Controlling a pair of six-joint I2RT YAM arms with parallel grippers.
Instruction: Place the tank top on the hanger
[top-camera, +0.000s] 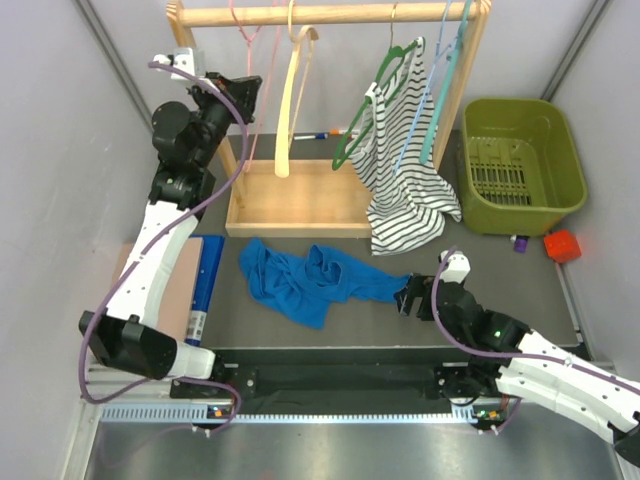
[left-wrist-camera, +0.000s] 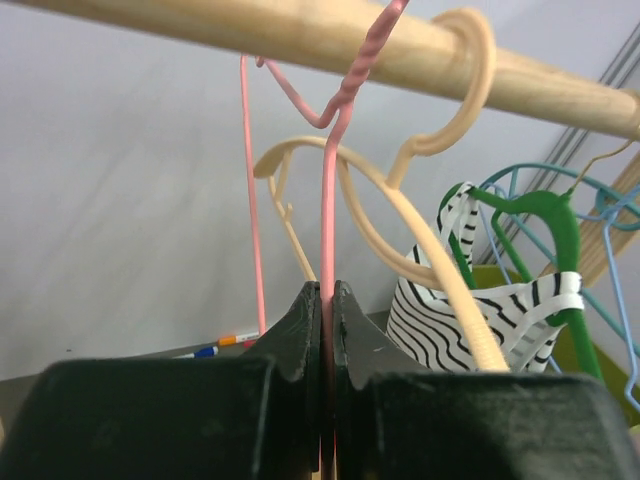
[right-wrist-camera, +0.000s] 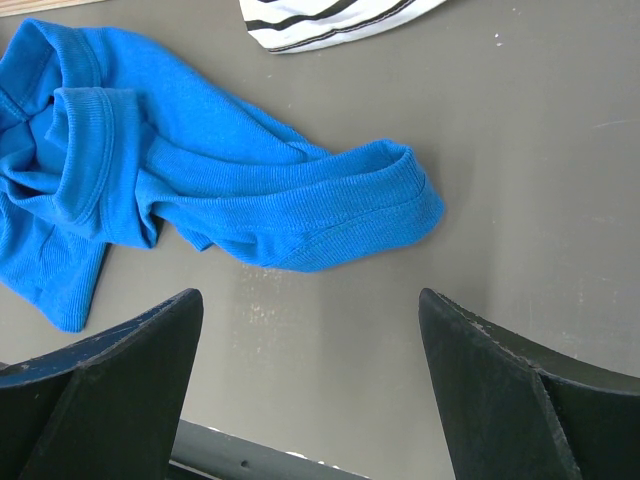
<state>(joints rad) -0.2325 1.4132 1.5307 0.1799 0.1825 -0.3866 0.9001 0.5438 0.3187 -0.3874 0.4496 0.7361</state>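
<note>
Left wrist view: the left gripper (left-wrist-camera: 328, 296) is seen shut tight on the thin pink wire of the hanger (left-wrist-camera: 336, 150), with no gap left between the black fingers (left-wrist-camera: 300, 330). The hanger's twisted neck is carried up across the wooden rail (left-wrist-camera: 250, 35), where a cream hanger (left-wrist-camera: 440, 280) is hooked just beside it. Further along, a striped top (left-wrist-camera: 450, 320) is draped on a green hanger (left-wrist-camera: 555, 240). A marker (left-wrist-camera: 215, 347) is seen on the surface below, its print too small to be read. In the right wrist view, the right gripper (right-wrist-camera: 310, 300) is held wide open above the dark table (right-wrist-camera: 520, 150), and nothing is gripped or touched by it. The tank top (right-wrist-camera: 200, 170) is spread crumpled on the table, its ribbed end lying just ahead of the open fingers. From the top external view, the tank top (top-camera: 300, 275) is found in front of the rack, between the two arms. A blue tube (top-camera: 207, 280) with an unreadable white label is laid to its left. A green basket (top-camera: 520, 160) and a red block (top-camera: 562, 245) are placed at the right.
</note>
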